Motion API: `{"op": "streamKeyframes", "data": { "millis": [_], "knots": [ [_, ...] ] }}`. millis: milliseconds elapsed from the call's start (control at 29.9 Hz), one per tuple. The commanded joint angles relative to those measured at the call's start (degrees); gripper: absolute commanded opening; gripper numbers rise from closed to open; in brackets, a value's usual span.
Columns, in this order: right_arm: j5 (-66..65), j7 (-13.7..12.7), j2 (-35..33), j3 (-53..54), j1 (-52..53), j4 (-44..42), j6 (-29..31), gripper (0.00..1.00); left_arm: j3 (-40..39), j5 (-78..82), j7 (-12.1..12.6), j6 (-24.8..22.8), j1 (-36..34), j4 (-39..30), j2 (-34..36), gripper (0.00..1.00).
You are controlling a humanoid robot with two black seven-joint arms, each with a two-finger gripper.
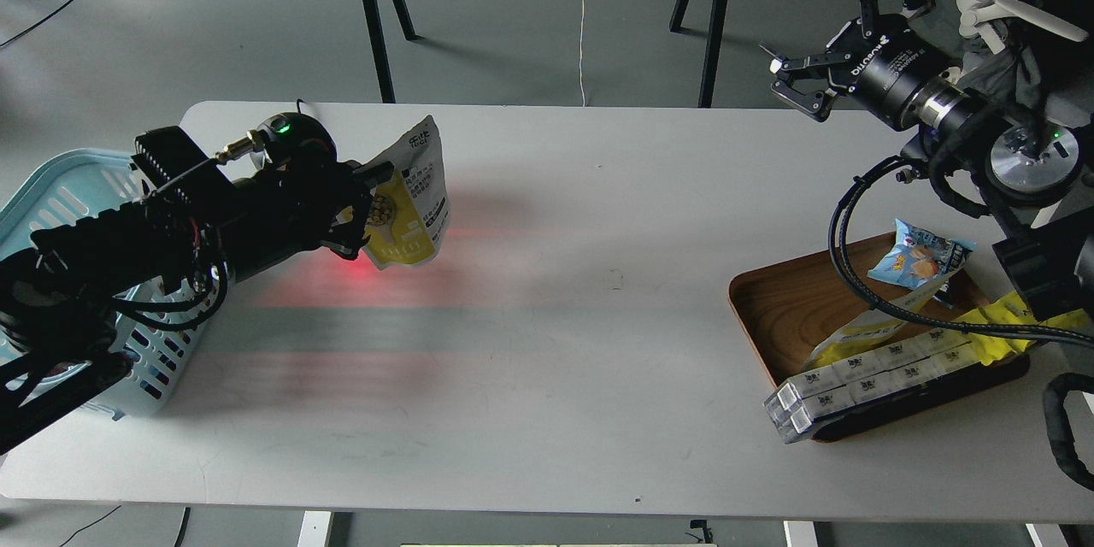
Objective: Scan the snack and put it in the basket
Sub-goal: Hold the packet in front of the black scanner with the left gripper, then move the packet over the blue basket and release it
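My left gripper (pixel 363 209) is shut on the snack (pixel 412 197), a pouch with a yellow lower part and white top, and holds it upright above the left part of the white table. A scanner with a green light (pixel 282 130) sits behind my left arm, and red scan light falls on the table under the pouch. The light blue basket (pixel 81 179) stands at the table's left edge, partly hidden behind my left arm. My right gripper (pixel 842 26) is open and empty, raised over the table's far right corner.
A brown wooden tray (pixel 791 308) at the right holds a small blue bag (pixel 919 252), yellow wrappers (pixel 1013 320) and white boxes (pixel 872 380). Black table legs and cables lie on the floor behind the table (pixel 598 316).
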Motion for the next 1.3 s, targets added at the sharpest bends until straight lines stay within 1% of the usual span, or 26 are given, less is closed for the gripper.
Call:
{"op": "streamKeyframes", "data": {
  "millis": [0, 100, 201, 268, 435, 602, 703, 803, 903, 1071, 1171, 1271],
  "knots": [
    [-0.1, 0.0, 0.2, -0.1, 0.0, 0.0, 0.0, 0.99, -0.1, 0.0, 0.4, -0.2, 0.6, -0.4, 0.2, 0.00],
    [-0.1, 0.0, 0.2, -0.1, -0.1, 0.0, 0.0, 0.99, -0.1, 0.0, 1.8, -1.2, 0.8, -1.7, 1.2, 0.00],
    [-0.1, 0.0, 0.2, -0.1, -0.1, 0.0, 0.0, 0.99, -0.2, 0.0, 2.8, -5.5, 0.8, -3.7, 1.9, 0.00],
    [-0.1, 0.1, 0.3, -0.1, -0.2, 0.0, 0.0, 0.99, -0.7, 0.0, 2.9, -7.6, 0.8, -4.3, 2.3, 0.00],
    [-0.1, 0.0, 0.8, -0.1, -0.2, 0.0, 0.0, 0.99, -1.3, 0.0, 2.9, -10.6, 0.5, -4.3, 2.2, 0.00],
    [-0.5, 0.0, 0.9, -0.1, -0.1, 0.0, 0.0, 0.99, -1.4, 0.0, 2.8, -11.2, 0.3, -4.3, 2.3, 0.00],
    [-0.5, 0.0, 0.9, -0.1, -0.2, 0.0, 0.0, 0.99, -1.7, 0.0, 2.6, -10.8, 0.3, -4.3, 3.2, 0.00],
    [-0.6, 0.1, 0.9, -0.1, -0.2, 0.0, 0.0, 0.99, -3.2, 0.0, 2.0, -10.0, 0.4, -4.4, 6.1, 0.00],
    [-0.6, 0.1, 0.9, -0.1, -0.2, 0.0, 0.0, 0.99, -4.4, 0.0, 1.9, -8.0, 0.3, -4.7, 9.2, 0.00],
    [-0.6, 0.3, 1.3, -0.1, -0.2, 0.0, 0.0, 0.99, -6.8, 0.0, -0.1, -5.1, 0.3, -4.9, 16.2, 0.00],
    [-0.6, 0.6, 1.3, -0.1, -0.1, 0.0, 0.0, 0.99, -7.9, 0.0, -1.0, -2.7, 0.3, -4.9, 21.0, 0.00],
    [-0.6, 0.7, 1.3, -0.1, -0.1, 0.0, 0.0, 0.99, -7.9, -1.1, -1.7, 0.7, 0.4, -4.8, 27.2, 0.00]
  ]
}}
